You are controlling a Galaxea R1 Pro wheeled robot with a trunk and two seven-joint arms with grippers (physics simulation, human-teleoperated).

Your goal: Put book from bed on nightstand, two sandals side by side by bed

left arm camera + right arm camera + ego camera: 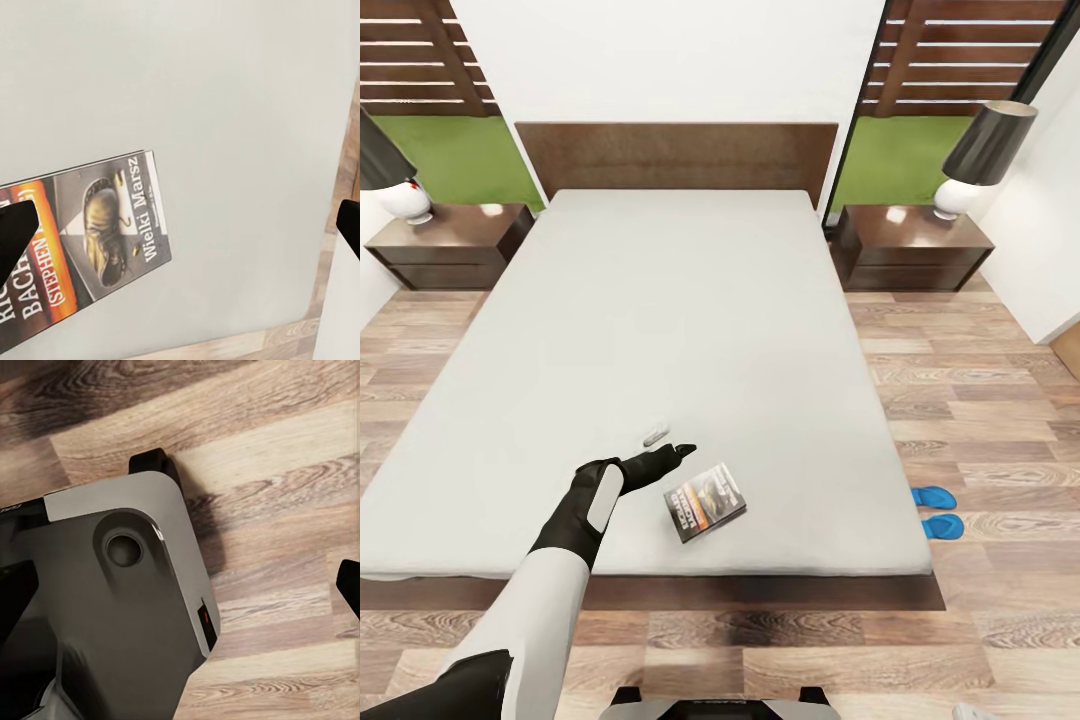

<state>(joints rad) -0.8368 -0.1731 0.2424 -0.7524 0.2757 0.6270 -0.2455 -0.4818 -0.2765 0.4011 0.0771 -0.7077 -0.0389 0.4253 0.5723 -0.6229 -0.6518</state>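
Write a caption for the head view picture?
Left gripper reaching over pale grey mattress toward dark paperback book.

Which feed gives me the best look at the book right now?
The head view: the whole book lies on the bed beside the left gripper. The left wrist view crops it but shows cover lettering. The right wrist view faces floor.

The bed (690,330) stands centred with its headboard (675,155) against the far wall, a nightstand (450,245) at its left and another nightstand (910,248) at its right, each bearing a lamp. The book (705,502) lies flat on the mattress near the foot edge, just right of the left pincer (678,452) reaching over the mattress. The two sandals (936,511) lie side by side on the floor (980,400), beside the bed's right foot corner.
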